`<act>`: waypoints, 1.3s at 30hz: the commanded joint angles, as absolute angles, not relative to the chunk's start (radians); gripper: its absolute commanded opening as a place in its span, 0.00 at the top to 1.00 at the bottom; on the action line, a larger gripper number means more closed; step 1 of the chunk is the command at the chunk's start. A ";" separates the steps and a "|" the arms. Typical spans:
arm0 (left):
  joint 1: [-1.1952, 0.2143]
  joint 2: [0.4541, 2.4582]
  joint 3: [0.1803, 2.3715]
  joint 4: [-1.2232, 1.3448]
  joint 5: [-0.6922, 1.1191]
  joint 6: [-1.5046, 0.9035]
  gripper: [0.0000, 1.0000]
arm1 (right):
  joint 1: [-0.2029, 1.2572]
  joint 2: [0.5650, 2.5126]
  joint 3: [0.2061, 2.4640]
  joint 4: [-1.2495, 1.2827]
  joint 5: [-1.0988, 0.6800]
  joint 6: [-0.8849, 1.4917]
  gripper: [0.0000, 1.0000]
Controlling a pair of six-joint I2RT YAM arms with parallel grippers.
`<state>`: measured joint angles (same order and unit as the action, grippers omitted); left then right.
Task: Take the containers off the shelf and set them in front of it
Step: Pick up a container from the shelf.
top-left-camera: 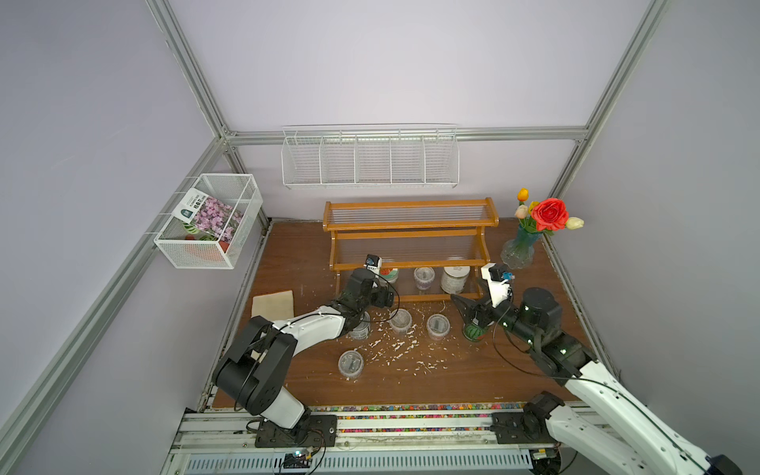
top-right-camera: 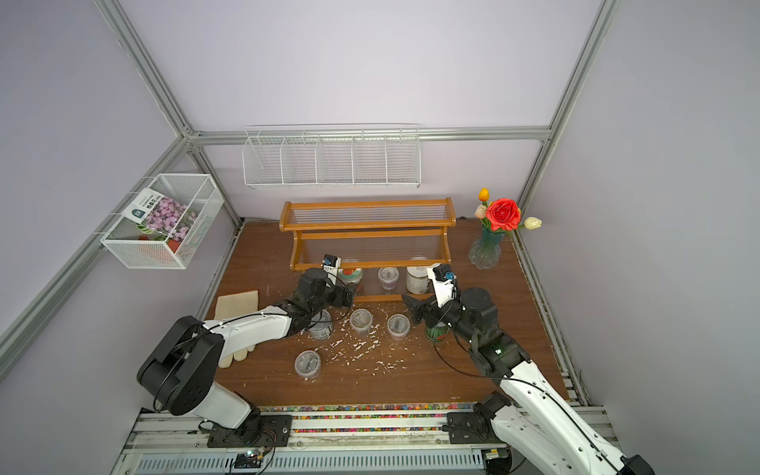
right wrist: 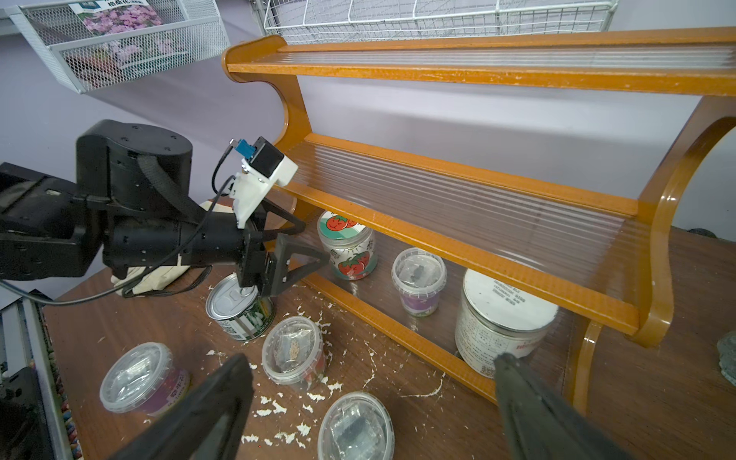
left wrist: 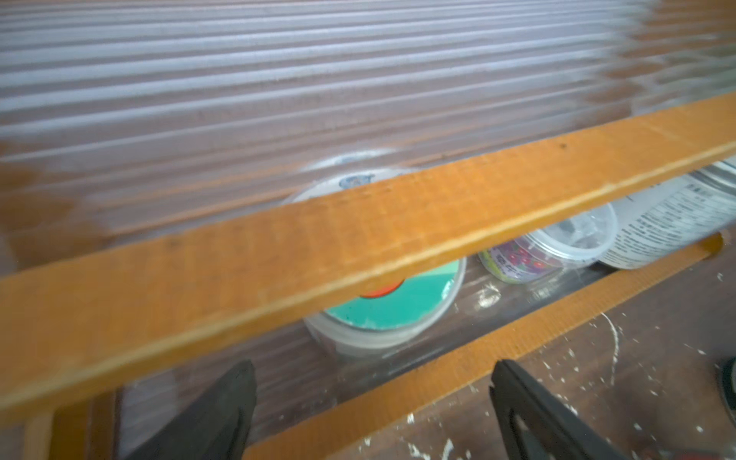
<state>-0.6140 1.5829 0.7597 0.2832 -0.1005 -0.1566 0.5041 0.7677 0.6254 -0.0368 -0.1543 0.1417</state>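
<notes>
The shelf [top-left-camera: 409,224] stands at the back of the table. Its bottom tier holds a tomato-lidded tub [right wrist: 346,247], a clear cup [right wrist: 418,278] and a white tin [right wrist: 502,318]. On the table in front are a green-striped tin [right wrist: 239,310], three clear cups [top-left-camera: 401,320] [top-left-camera: 437,326] [top-left-camera: 350,364] and a watermelon tin [top-left-camera: 473,331]. My left gripper [right wrist: 316,243] is open and empty, level with the bottom tier, its tips just short of the tub. My right gripper [top-left-camera: 464,310] is open and empty, hovering over the watermelon tin, facing the white tin.
A glass vase of flowers [top-left-camera: 519,249] stands right of the shelf. A white wire rack [top-left-camera: 370,158] and a mesh basket [top-left-camera: 209,222] hang on the walls. A beige cloth [top-left-camera: 273,302] lies at the left. White flakes [top-left-camera: 395,349] litter the tabletop.
</notes>
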 commanded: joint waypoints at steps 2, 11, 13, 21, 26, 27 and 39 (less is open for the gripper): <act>-0.609 1.627 0.765 0.434 -0.122 -0.158 0.03 | 0.501 0.774 0.604 -0.017 -0.138 0.146 0.03; -0.610 1.720 0.787 0.527 -0.135 -0.129 0.01 | 0.501 0.782 0.604 -0.017 -0.130 0.134 0.03; -0.609 1.736 0.795 0.536 -0.137 -0.129 0.01 | 0.500 0.780 0.603 -0.020 -0.125 0.133 0.03; -0.609 1.787 0.833 0.564 -0.155 -0.131 0.00 | 0.501 0.777 0.598 -0.023 -0.115 0.128 0.03; -0.609 1.808 0.848 0.569 -0.163 -0.127 0.00 | 0.501 0.772 0.598 -0.028 -0.105 0.125 0.03; -0.609 1.813 0.851 0.568 -0.166 -0.125 0.00 | 0.501 0.772 0.598 -0.029 -0.105 0.124 0.03; -0.609 1.855 0.916 0.466 -0.155 -0.109 0.17 | 0.499 0.767 0.599 -0.039 -0.083 0.120 0.03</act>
